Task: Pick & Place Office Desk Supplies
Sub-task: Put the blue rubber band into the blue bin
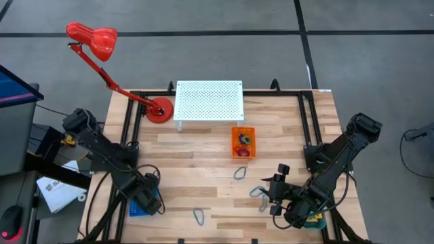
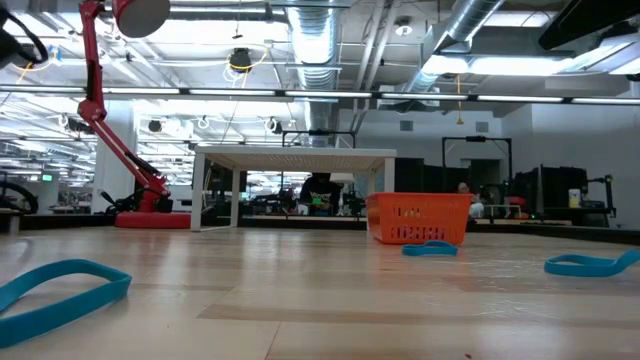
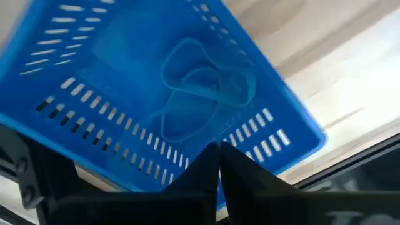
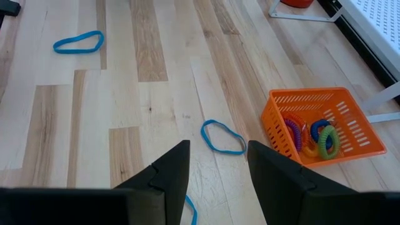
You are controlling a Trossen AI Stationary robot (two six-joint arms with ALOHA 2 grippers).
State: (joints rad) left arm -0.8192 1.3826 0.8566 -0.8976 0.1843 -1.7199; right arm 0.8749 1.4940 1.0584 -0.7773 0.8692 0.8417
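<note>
Four thin blue loops lie flat on the wooden table: one [image 1: 240,173] [image 4: 222,137] near the orange tray, two [image 1: 258,193] just in front of my right gripper, one [image 1: 199,216] [image 4: 78,42] near the near edge. The orange tray [image 1: 243,142] [image 4: 325,128] holds coloured rings [image 4: 315,136]. The blue tray [image 1: 139,207] [image 3: 156,94] holds blue loops [image 3: 200,94]. My left gripper [image 1: 150,196] [image 3: 219,159] hovers shut over the blue tray. My right gripper [image 1: 272,191] [image 4: 215,165] is open above the table, pointing toward the orange tray.
A white perforated stand [image 1: 209,102] and a red desk lamp [image 1: 108,61], whose base [image 1: 160,110] rests on the table, stand at the far side. A teal tray [image 1: 313,220] shows partly under my right arm. Bare wood lies between the two arms.
</note>
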